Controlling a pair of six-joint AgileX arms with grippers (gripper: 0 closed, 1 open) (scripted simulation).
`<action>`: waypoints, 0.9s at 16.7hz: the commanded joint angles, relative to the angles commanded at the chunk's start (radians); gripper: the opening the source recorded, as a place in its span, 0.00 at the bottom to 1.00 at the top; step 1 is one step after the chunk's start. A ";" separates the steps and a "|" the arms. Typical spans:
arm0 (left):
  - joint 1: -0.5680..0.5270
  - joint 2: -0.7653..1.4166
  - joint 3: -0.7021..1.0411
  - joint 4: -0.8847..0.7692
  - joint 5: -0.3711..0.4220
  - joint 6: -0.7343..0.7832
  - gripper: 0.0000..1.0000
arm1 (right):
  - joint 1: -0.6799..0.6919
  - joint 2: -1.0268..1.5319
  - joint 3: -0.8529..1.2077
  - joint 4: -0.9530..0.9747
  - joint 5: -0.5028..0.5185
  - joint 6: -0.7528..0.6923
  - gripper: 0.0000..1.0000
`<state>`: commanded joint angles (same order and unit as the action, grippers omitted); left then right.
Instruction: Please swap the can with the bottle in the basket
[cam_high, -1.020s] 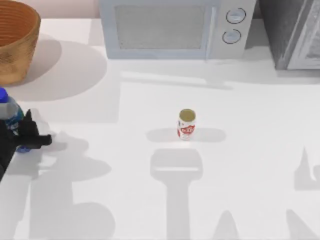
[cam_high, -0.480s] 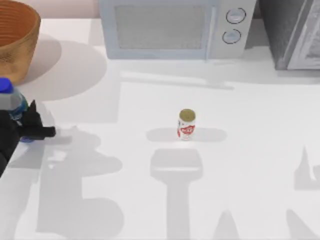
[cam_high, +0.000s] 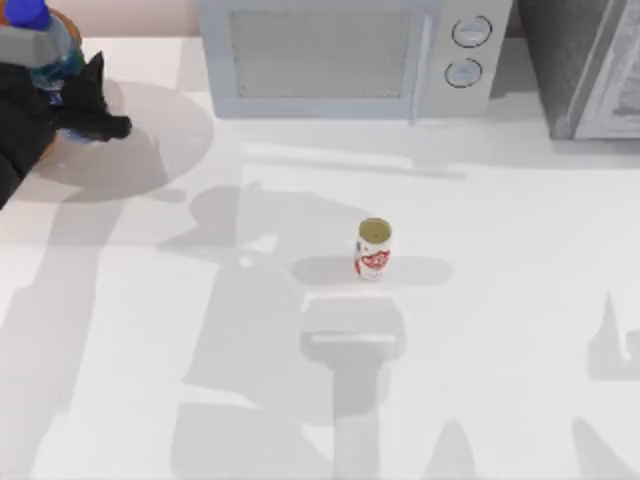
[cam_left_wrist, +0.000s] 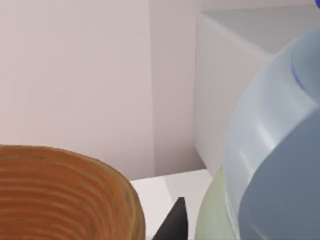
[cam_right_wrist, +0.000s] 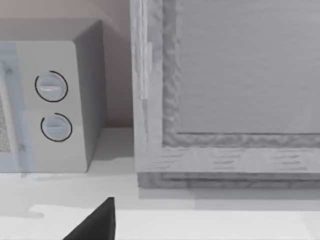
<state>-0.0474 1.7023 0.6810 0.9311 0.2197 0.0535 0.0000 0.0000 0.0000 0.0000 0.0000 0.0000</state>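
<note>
The clear-bluish bottle (cam_high: 40, 45) with a blue cap is held off the table at the far left, my left gripper (cam_high: 72, 90) shut on it. It hangs over the spot where the basket stands, and my arm covers most of the basket in the top view. In the left wrist view the bottle (cam_left_wrist: 270, 165) looms close, with the basket's orange-brown woven rim (cam_left_wrist: 65, 195) just beside and below it. The can (cam_high: 373, 250), gold-topped with a red label, stands upright near the table's middle. My right gripper (cam_right_wrist: 95, 227) shows as a dark tip facing the back of the table.
A white microwave (cam_high: 345, 55) stands along the back edge, and a grey cabinet (cam_high: 590, 65) sits at the back right. Open tabletop lies all around the can.
My left gripper has risen with the bottle from the table's left edge and carried it toward the back, over the basket. The can has not moved.
</note>
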 joint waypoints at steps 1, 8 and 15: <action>0.011 -0.014 0.060 -0.071 0.015 0.004 0.00 | 0.000 0.000 0.000 0.000 0.000 0.000 1.00; 0.172 -0.035 0.460 -0.583 0.066 0.032 0.00 | 0.000 0.000 0.000 0.000 0.000 0.000 1.00; 0.310 -0.005 0.699 -0.898 0.076 0.050 0.00 | 0.000 0.000 0.000 0.000 0.000 0.000 1.00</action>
<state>0.2630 1.6975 1.3800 0.0330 0.2953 0.1038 0.0000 0.0000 0.0000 0.0000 0.0000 0.0000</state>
